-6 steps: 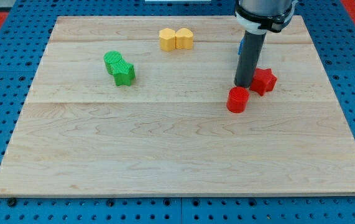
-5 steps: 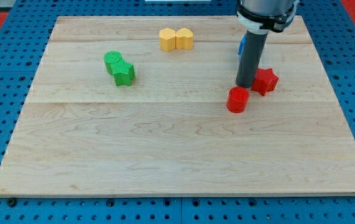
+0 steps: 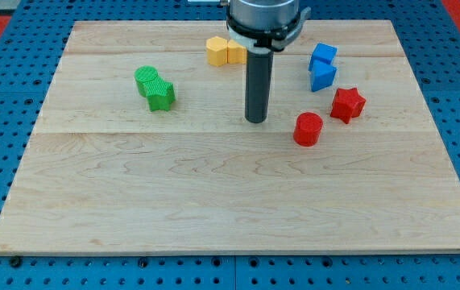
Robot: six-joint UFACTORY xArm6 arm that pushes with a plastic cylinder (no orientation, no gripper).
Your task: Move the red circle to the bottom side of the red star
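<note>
While my tip (image 3: 255, 120) sits on bare counter (image 3: 213, 201), left of the red circle (image 3: 308, 129) and clear of it, task isn't done. No claw on this rig, just a rod, upright. Circle lies near-left of the red star (image 3: 347, 105), just beside it, not directly on its near side. Needs a short push right.

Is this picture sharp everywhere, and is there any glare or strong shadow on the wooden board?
In the camera view, the wooden board is evenly lit, with no strong glare and only faint shadows. The red circle, red star and green blocks have crisp edges. My tip, left of the red circle, looks sharp too. The arm's top is cut off by the view's top.
</note>
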